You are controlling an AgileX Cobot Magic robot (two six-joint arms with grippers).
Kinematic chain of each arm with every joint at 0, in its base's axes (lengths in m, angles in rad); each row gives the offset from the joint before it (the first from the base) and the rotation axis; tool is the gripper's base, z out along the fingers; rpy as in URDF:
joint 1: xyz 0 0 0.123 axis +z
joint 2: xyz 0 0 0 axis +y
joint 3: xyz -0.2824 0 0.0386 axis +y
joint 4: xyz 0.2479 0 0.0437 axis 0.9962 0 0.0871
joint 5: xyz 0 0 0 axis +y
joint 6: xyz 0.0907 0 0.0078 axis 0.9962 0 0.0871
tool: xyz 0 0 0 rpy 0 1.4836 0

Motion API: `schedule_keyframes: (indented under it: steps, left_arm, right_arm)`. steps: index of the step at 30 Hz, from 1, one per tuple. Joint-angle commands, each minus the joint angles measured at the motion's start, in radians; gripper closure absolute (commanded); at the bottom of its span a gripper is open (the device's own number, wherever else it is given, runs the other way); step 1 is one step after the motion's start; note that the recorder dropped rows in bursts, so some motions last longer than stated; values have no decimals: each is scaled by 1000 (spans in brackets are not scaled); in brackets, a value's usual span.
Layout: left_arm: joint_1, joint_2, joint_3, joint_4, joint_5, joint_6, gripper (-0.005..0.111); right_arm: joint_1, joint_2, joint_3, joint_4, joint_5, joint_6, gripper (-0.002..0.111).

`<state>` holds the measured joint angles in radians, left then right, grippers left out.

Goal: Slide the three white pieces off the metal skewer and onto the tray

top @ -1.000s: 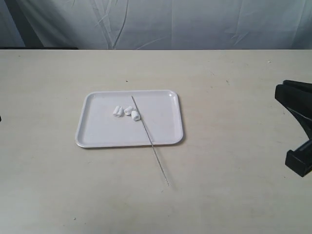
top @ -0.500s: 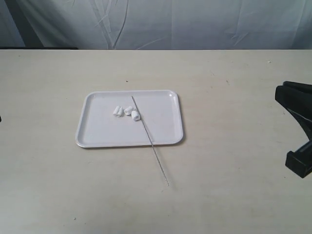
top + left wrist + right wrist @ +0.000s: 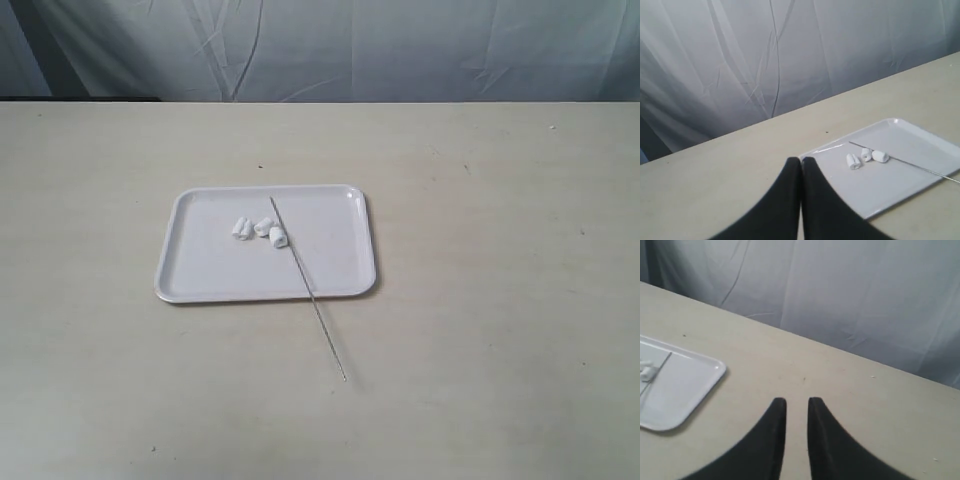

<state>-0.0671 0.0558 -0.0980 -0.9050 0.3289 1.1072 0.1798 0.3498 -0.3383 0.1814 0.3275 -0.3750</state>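
Metal skewer (image 3: 305,285) lies flat, long axis on a diagonal: far tip over the tray (image 3: 200,280), near tip out on the desk (image 3: 480,300), past the tray's near rim and off to the right. The three white pieces (image 3: 263,227) sit in a short row on the tray, the right-hand one right against the skewer. My left tool (image 3: 801,160) is pressed together, holding nothing. My right tool (image 3: 797,400) shows a narrow gap, empty, above the desk.
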Motion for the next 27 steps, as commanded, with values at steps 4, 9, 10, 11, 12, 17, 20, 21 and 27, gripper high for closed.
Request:
schedule_keyframes:
  steps: [4,9,10,11,12,17,20,21,27]
  left_arm:
    - [4,-56,98,42,-39,-1,107]
    - [4,-56,98,87,-32,-80,107]
    - [4,-56,98,90,-34,-95,107]
    - [4,-56,98,101,-37,-118,107]
    - [4,-56,98,138,-37,-185,107]
    - [4,-56,98,722,-101,-974,107]
    - [4,-56,98,1103,-103,-1346,107]
    - [4,-56,98,1092,-103,-1328,107]
    - [4,-56,98,1041,-103,-1279,107]
  right_arm:
    - [-170,-128,9,127,43,-15,70]
    - [-191,-197,101,199,22,-58,70]
    - [-191,-215,127,192,10,-76,70]
    - [-191,-229,148,183,-6,-96,70]
    - [-191,-247,176,183,-34,-123,70]
    - [-191,-312,286,217,-99,-134,70]
    - [-228,-350,338,228,-92,-146,70]
    - [-249,-350,338,250,-69,-146,70]
    - [-288,-350,338,245,2,-149,70]
